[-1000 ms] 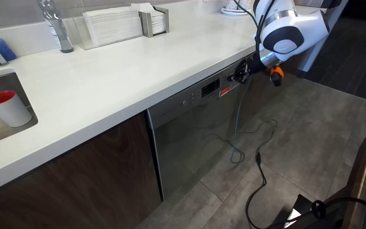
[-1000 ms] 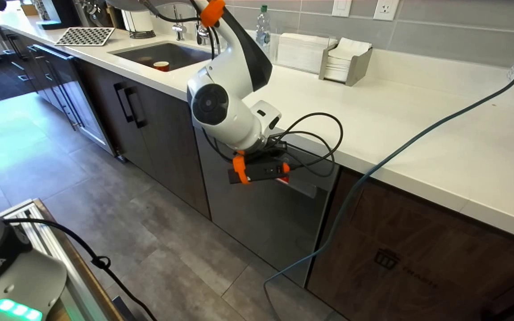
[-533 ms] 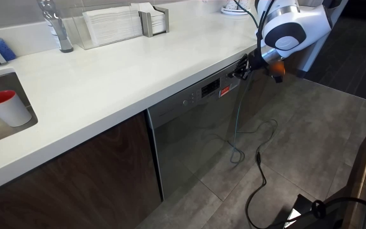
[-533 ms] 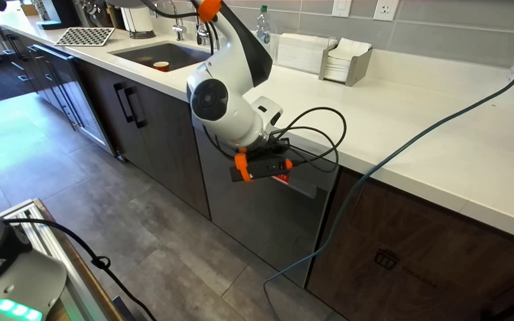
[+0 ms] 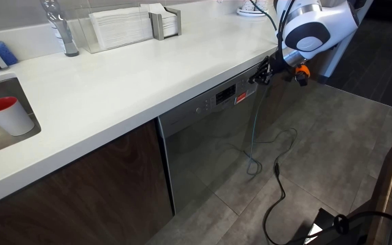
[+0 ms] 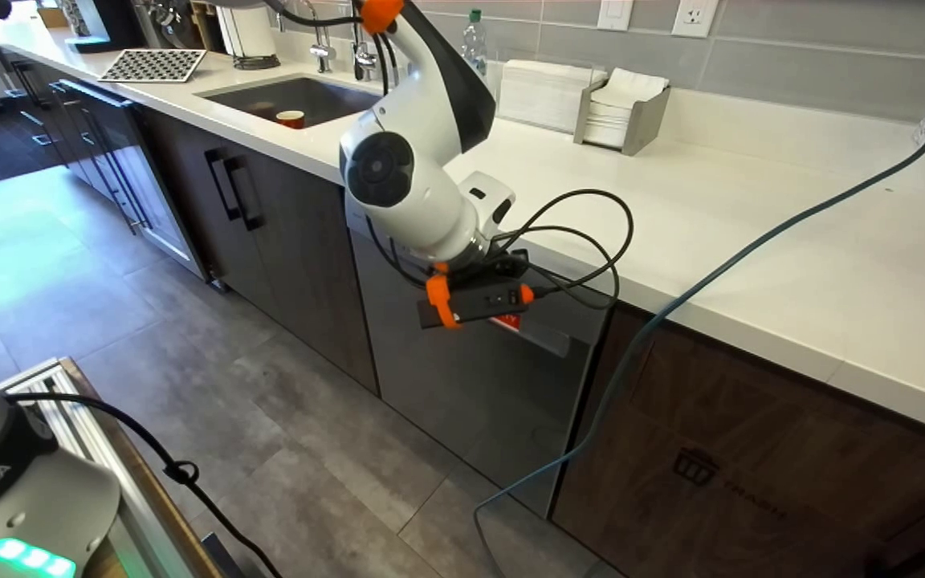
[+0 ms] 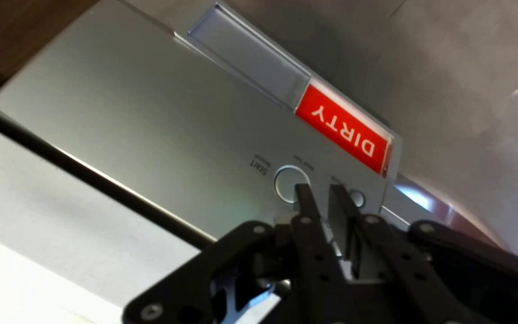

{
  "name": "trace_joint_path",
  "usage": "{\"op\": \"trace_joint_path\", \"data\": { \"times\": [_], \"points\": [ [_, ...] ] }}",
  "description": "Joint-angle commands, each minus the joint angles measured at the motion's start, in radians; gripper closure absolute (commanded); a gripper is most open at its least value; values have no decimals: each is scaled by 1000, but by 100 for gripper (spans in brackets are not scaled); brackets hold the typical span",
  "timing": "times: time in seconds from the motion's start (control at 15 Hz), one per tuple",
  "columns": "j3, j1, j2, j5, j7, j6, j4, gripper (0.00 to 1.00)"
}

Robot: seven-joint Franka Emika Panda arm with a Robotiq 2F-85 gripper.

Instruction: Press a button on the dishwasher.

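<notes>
The dishwasher has a grey steel front [image 5: 202,160] under the counter; its front [image 6: 462,385] also shows partly behind my arm. Its control strip [image 7: 142,103] fills much of the wrist view. A large round Start button [image 7: 284,180] and a smaller round button [image 7: 357,198] sit on it. My gripper [image 7: 321,186] is slightly open, with a narrow gap between the fingers and nothing in it. In the wrist view one fingertip overlaps the Start button's edge; the other is beside the smaller button. My gripper [image 5: 254,80] is close to the panel; I cannot tell whether it touches.
A red DIRTY label [image 7: 342,128] is on the panel, near a dark display [image 5: 225,94]. The white counter edge [image 5: 196,95] overhangs the panel. A blue cable [image 6: 639,337] hangs in front. Dark wooden cabinets [image 5: 80,190] flank the dishwasher.
In the exterior views my arm and gripper have shifted slightly right and up. The fingertips have drawn back a little along the panel. The dishwasher looks the same.
</notes>
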Motion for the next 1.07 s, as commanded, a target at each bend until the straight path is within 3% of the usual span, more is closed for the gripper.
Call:
{"op": "trace_joint_path", "data": {
  "times": [0.0, 0.07, 0.53, 1.0],
  "points": [
    [54, -49, -93, -70, -64, 94, -19, 54],
    [-16, 28, -51, -94, -12, 69, -36, 46],
    [-71, 134, -85, -191, -43, 156, -85, 0],
    [-184, 339, -146, -282, -41, 233, -172, 0]
  ]
}}
